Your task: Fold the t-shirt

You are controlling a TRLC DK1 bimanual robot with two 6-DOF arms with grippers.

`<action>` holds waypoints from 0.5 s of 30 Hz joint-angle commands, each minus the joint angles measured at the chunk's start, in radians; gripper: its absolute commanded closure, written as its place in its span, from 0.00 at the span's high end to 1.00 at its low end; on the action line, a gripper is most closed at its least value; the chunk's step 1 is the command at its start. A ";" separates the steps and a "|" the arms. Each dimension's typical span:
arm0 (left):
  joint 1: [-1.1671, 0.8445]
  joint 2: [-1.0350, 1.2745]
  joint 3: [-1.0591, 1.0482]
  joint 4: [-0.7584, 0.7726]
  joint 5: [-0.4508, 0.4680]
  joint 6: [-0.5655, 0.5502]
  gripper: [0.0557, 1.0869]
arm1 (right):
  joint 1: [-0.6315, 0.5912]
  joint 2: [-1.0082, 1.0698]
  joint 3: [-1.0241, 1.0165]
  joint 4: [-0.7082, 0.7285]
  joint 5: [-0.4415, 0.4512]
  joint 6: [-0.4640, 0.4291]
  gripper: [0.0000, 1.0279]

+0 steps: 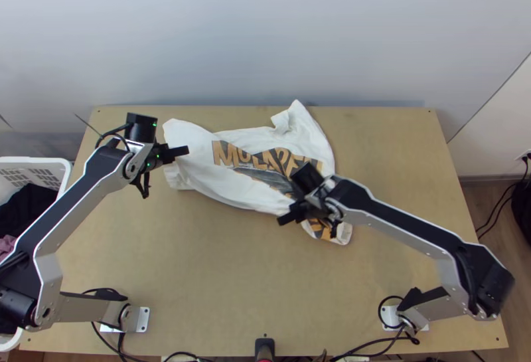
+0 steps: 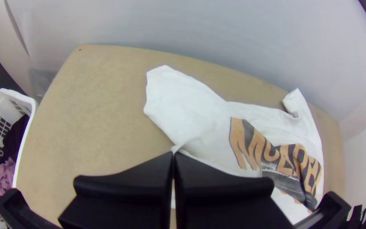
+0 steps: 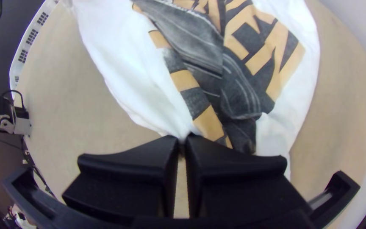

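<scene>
A white t-shirt (image 1: 199,169) with an orange and black print lies bunched and uneven across the upper middle of the table in the top view. At its left end is my left gripper (image 1: 178,153); in the left wrist view my left gripper (image 2: 173,156) is shut on a pinch of white cloth. My right gripper (image 1: 287,217) is at the shirt's lower edge, right of centre. In the right wrist view my right gripper (image 3: 183,142) is shut on cloth beside the print, with folds running away from its tips.
A white laundry basket (image 1: 65,171) holding dark and pink cloth stands beyond the table's left edge. Bare wood of the table (image 1: 232,275) lies between the arms' bases. A pale wall (image 1: 265,36) rises behind the far edge.
</scene>
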State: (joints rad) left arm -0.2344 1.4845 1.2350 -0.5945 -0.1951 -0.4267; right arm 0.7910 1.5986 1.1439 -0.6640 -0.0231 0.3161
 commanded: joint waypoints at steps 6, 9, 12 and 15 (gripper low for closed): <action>-0.014 0.066 -0.075 0.047 0.063 -0.030 0.04 | -0.151 -0.051 0.109 -0.066 -0.001 -0.002 0.03; -0.014 0.068 -0.108 0.064 0.079 -0.035 0.04 | -0.157 -0.043 0.119 -0.078 -0.001 -0.002 0.03; -0.013 0.068 -0.129 0.064 0.095 -0.038 0.04 | -0.157 -0.043 0.109 -0.097 -0.005 -0.002 0.03; -0.013 0.060 -0.152 0.061 0.117 -0.038 0.04 | -0.154 -0.045 0.083 -0.115 -0.018 -0.003 0.03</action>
State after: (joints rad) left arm -0.2466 1.5436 1.1343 -0.5388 -0.1158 -0.4603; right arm 0.6510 1.5558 1.2407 -0.7460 -0.0269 0.3130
